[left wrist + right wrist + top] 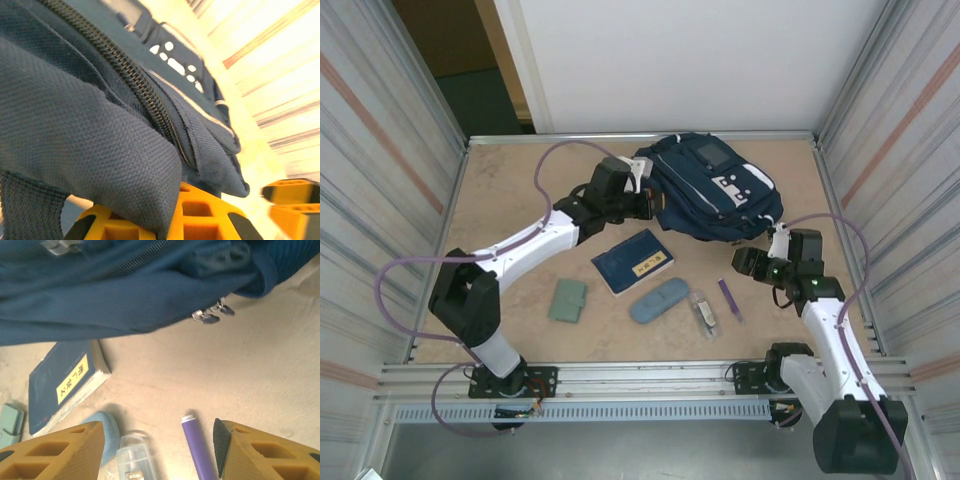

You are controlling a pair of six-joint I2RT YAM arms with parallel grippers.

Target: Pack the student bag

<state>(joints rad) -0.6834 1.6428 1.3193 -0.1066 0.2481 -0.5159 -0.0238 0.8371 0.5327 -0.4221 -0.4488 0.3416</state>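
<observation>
My left gripper [162, 222] is clamped on a fold of the student bag [720, 185]; my right gripper [160, 447] hangs open, empty. If I pull hard, that fabric could slip out.

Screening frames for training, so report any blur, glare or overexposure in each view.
Left wrist: the student bag shows sharp weave, but the wall behind is blown out and streaked. Right wrist: the bag is soft at the top; the blue book and purple pen are clearer. Top external: evenly lit and sharp.
</observation>
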